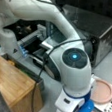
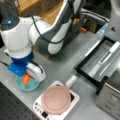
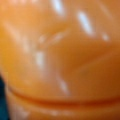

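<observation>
The gripper (image 2: 28, 76) stands directly above the teal bowl (image 2: 28, 86), the orange carrot (image 2: 26, 79) apparently upright beneath it; finger state cannot be determined.

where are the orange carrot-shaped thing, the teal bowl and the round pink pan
orange carrot-shaped thing (image 2: 26, 79), a front view, its middle
teal bowl (image 2: 33, 87), a front view, its rim at the right
round pink pan (image 2: 56, 99), a front view, its centre

Robot lab, perforated bench (image 2: 10, 105) (optical breadboard), toaster oven (image 2: 105, 65)
</observation>
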You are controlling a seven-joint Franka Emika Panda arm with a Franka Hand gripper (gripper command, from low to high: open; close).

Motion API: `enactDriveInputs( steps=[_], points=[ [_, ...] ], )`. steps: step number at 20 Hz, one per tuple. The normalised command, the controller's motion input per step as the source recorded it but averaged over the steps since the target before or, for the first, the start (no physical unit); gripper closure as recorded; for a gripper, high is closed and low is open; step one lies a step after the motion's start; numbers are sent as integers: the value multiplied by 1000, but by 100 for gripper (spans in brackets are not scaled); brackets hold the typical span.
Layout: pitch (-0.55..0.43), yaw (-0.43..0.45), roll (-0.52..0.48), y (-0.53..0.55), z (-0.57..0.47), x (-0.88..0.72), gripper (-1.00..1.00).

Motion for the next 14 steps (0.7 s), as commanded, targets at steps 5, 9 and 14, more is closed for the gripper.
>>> enactDriveInputs(
  steps=[5, 9, 14],
  points=[
    [35, -137, -44, 767, 25, -173, 100],
    [-32, -146, -123, 574, -86, -122, 100],
    [-67, -69, -160, 104, -68, -95, 100]
  ],
)
